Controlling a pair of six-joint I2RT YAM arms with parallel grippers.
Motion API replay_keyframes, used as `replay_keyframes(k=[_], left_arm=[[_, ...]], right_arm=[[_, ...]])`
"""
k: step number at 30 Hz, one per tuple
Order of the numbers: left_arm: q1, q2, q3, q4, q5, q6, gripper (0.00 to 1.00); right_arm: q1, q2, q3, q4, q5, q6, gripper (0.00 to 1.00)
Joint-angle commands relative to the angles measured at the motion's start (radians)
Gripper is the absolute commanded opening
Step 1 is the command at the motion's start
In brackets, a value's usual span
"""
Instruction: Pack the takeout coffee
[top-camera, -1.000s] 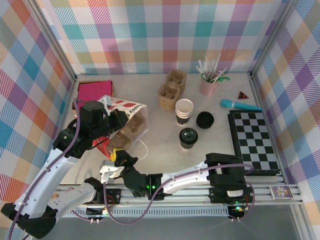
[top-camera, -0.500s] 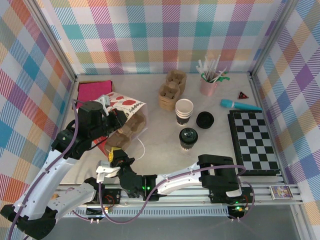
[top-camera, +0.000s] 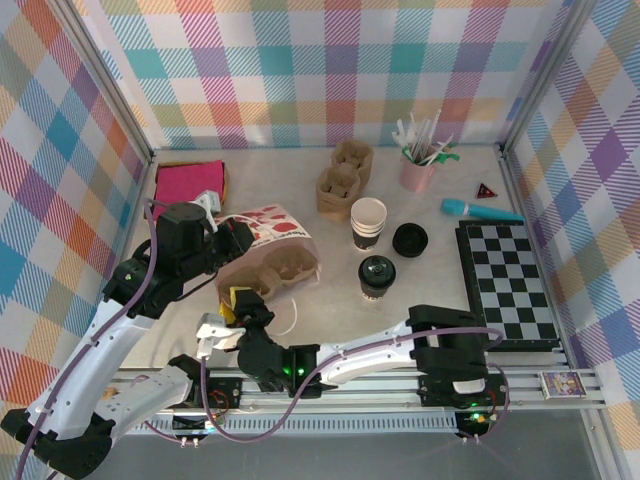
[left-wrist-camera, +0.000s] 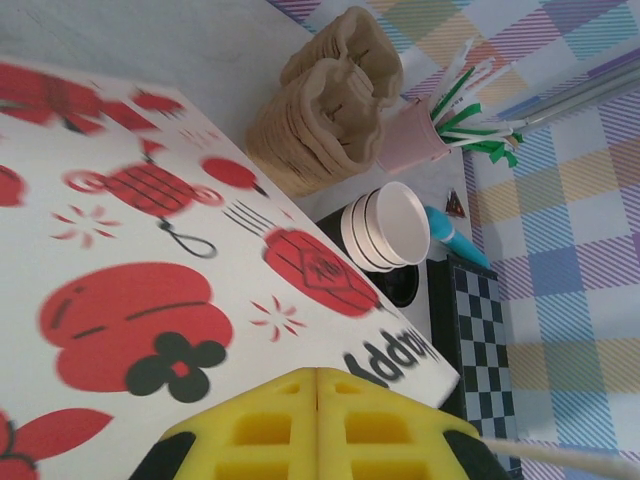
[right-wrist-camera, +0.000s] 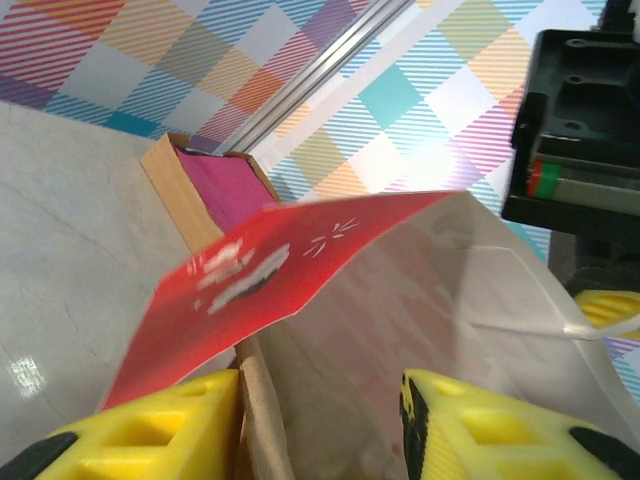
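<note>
While left pincer (left-wrist-camera: 318, 378) clamps the bag (left-wrist-camera: 150, 250) and right pincer (right-wrist-camera: 320, 392) gapes, the black-lidded takeout coffee (top-camera: 377, 275) stands upright.

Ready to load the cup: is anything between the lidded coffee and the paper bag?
Nothing visible. Bare table separates the takeout coffee from the paper bag; the stacked cups and loose lid sit behind it, off that line.
</note>
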Motion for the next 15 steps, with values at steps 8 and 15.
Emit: replay_keyframes(k=[8,15], left_arm=[[0.011,-0.018,-0.057,0.036,0.022,0.024,0.00],[0.013,-0.028,-0.083,0.042,0.041,0.054,0.00]], right_arm=[[0.026,-0.171,-0.057,-0.205,-0.005,0.247,0.47],[0.025,-0.340,-0.118,-0.379,-0.077,0.418,0.55]])
